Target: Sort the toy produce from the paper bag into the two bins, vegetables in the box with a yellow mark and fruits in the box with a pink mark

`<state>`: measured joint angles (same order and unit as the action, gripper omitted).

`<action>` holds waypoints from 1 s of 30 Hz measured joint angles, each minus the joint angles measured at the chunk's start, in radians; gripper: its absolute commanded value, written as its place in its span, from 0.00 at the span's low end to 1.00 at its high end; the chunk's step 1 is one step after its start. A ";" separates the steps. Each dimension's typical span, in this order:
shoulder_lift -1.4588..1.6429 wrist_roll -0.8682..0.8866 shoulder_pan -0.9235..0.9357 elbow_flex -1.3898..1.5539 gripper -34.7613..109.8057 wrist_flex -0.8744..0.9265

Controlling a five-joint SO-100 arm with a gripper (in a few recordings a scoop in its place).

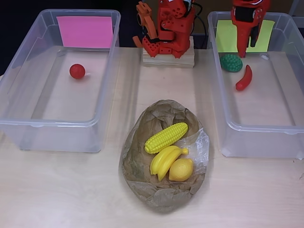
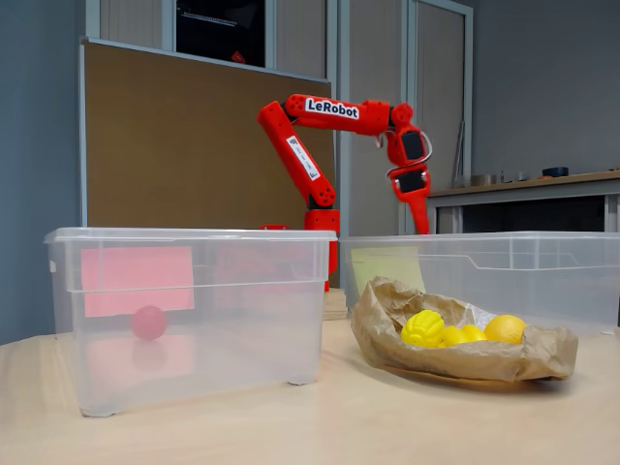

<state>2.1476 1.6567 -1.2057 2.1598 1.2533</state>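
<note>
Crumpled paper bag (image 1: pixel 164 185) lies nearest the camera, holding corn (image 1: pixel 166 137), banana (image 1: pixel 167 159) and lemon (image 1: pixel 181 169). Empty, the gripper (image 1: pixel 243 51) hangs over the yellow-marked bin (image 1: pixel 251 135), fingers partly open, beside green vegetable (image 1: pixel 231 62) and red pepper (image 1: pixel 244 78). Corn lies diagonally, toward the camera and leftward overhead. A red fruit (image 1: pixel 77 71) sits in the pink-marked bin (image 1: pixel 52 128).

I sit in an office or lab: a brown pinboard partition (image 2: pixel 194 136), tall cabinet doors (image 2: pixel 436 107), grey walls.
</note>
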 measured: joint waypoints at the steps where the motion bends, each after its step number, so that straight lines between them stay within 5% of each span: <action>1: 0.002 -0.121 0.051 -0.026 0.39 -0.011; 13: -0.123 -1.580 0.617 -0.293 0.32 -0.236; 25: -0.265 -1.890 1.109 -0.394 0.24 0.054; 30: -0.360 -1.977 1.163 -0.347 0.33 0.028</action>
<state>1.7871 -0.3206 -0.0430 1.8132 1.2809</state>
